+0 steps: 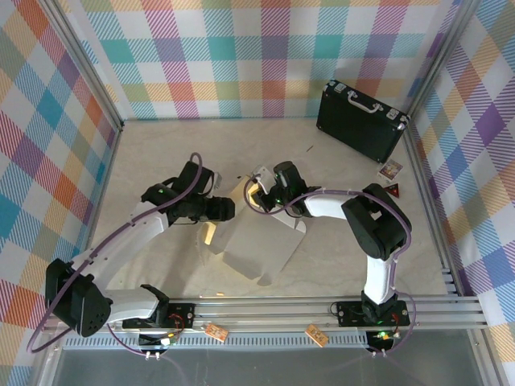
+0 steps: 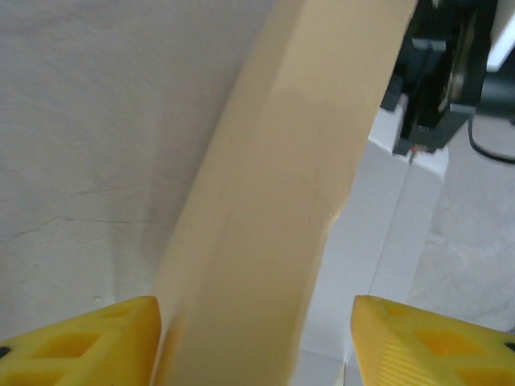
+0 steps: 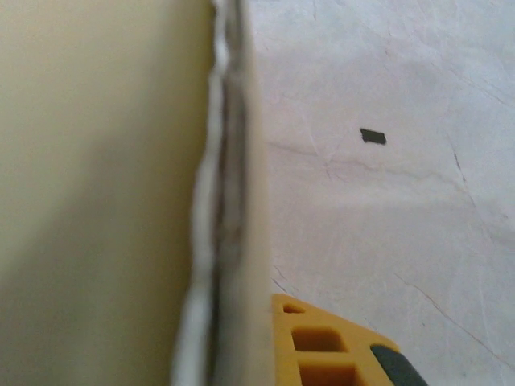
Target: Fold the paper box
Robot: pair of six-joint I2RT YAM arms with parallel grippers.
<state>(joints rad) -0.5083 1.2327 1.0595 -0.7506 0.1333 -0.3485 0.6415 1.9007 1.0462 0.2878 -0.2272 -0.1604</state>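
Both at paper box (image 1: 261,245): L pincer (image 2: 256,310) wide astride flap; R pincer (image 1: 261,190) clamped on edge, one finger hidden.

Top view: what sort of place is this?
Probably a robot laboratory cell: plaid walls on an aluminium frame enclose one table. A left arm and a right arm are bolted to a rail at its near edge, with a paper box between them.

The pale table (image 1: 161,145) bears the paper box (image 1: 261,249), black briefcase (image 1: 362,121) and cards (image 1: 390,170).
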